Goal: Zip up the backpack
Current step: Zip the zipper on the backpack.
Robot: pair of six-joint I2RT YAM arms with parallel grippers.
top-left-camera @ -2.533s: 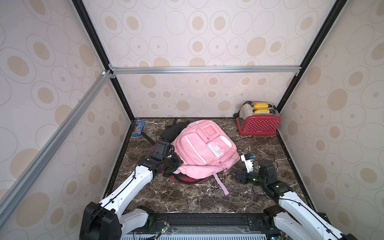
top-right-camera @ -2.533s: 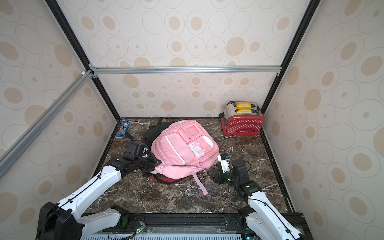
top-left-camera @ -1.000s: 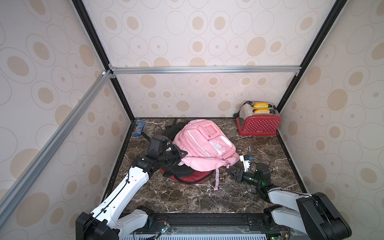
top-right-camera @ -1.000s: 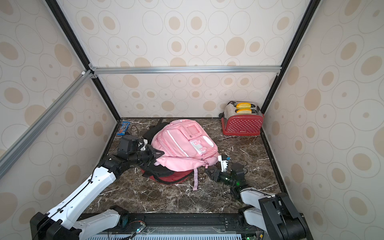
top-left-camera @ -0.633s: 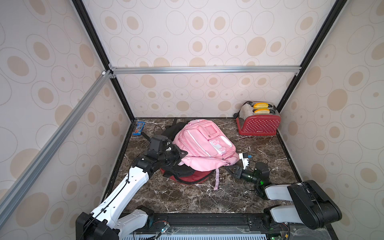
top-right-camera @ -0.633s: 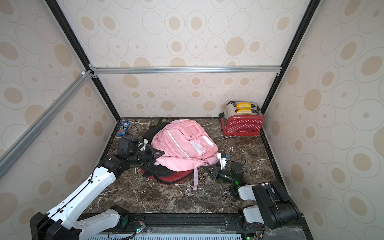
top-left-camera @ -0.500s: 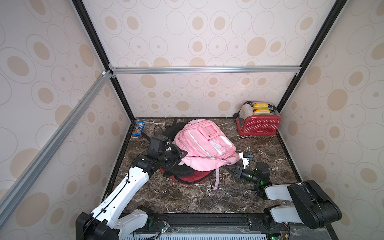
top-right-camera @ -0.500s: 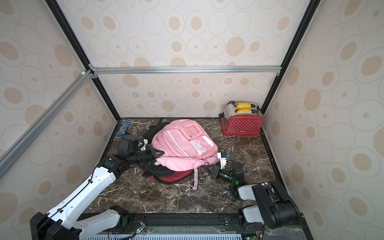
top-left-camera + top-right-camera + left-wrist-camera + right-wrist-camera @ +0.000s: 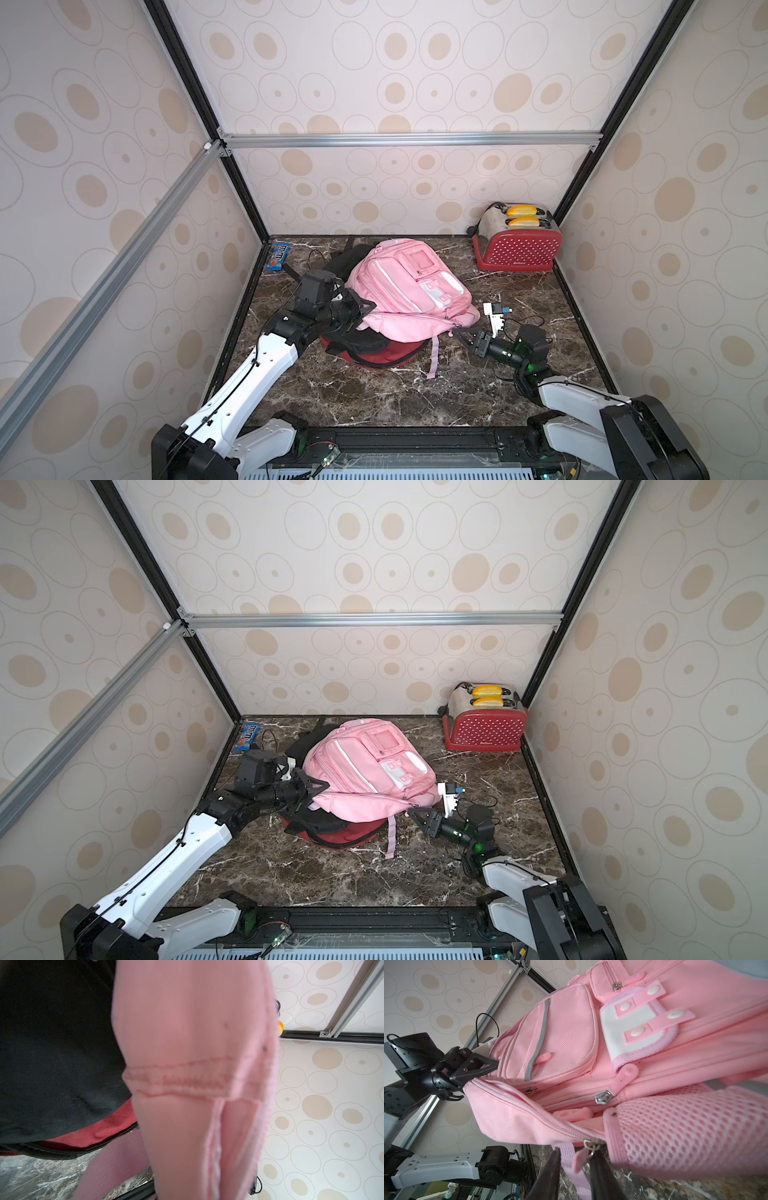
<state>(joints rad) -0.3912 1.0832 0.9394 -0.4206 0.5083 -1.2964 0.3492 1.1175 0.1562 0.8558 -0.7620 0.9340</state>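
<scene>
The pink backpack (image 9: 409, 286) lies across a red and black bag (image 9: 376, 353) in both top views. My left gripper (image 9: 368, 309) is shut on the fabric at the backpack's left corner and holds that edge up off the table; the right wrist view shows this grip (image 9: 481, 1070). Its main zipper gapes open from there to the slider (image 9: 588, 1145) by the mesh side pocket. My right gripper (image 9: 577, 1152) is open at that lower right corner (image 9: 411, 812), with the pink pull tab (image 9: 578, 1162) and a strap hanging between its fingers. Blurred pink fabric (image 9: 187, 1064) fills the left wrist view.
A red toaster (image 9: 517, 245) with yellow bread stands in the back right corner. A blue candy packet (image 9: 279, 256) lies at the back left. The small white part (image 9: 494, 316) and thin black cable (image 9: 534, 319) by my right gripper are its own camera mount and cable.
My right gripper has crept forward to the backpack's lower right corner and its jaws have narrowed around the pull tab. The left gripper keeps holding the lifted corner still.
</scene>
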